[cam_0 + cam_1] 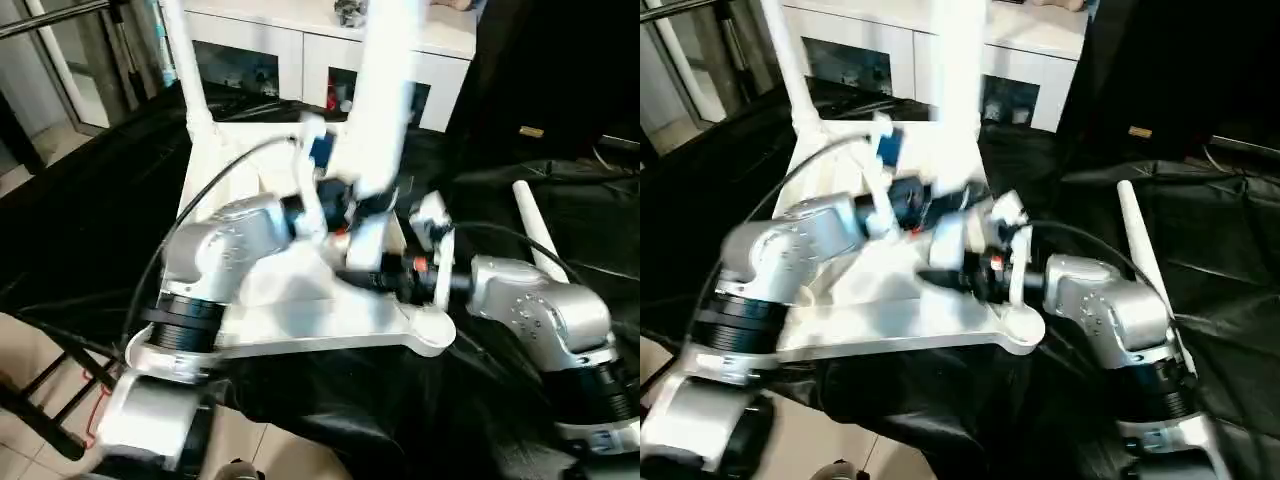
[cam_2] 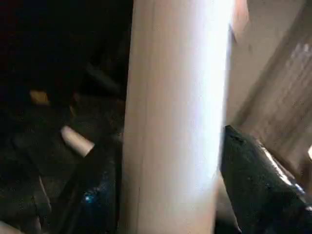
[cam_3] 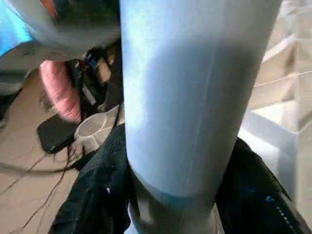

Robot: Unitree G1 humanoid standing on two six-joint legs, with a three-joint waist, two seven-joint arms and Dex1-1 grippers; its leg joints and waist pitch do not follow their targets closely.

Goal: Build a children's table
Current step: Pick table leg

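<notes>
Left claw: fingers sitting either side of an upright white leg, w/ a slim gap on one side, so can't tell if it's pinching. Right claw: fingers hugging the same leg lower down, pinching it near its base. Leg is held upright above the table top, which is lying underside-up just beneath both claws on a black sheet. Another leg is rising at the top's far corner; a third leg is lying beside the right arm. White cabinet beyond.
</notes>
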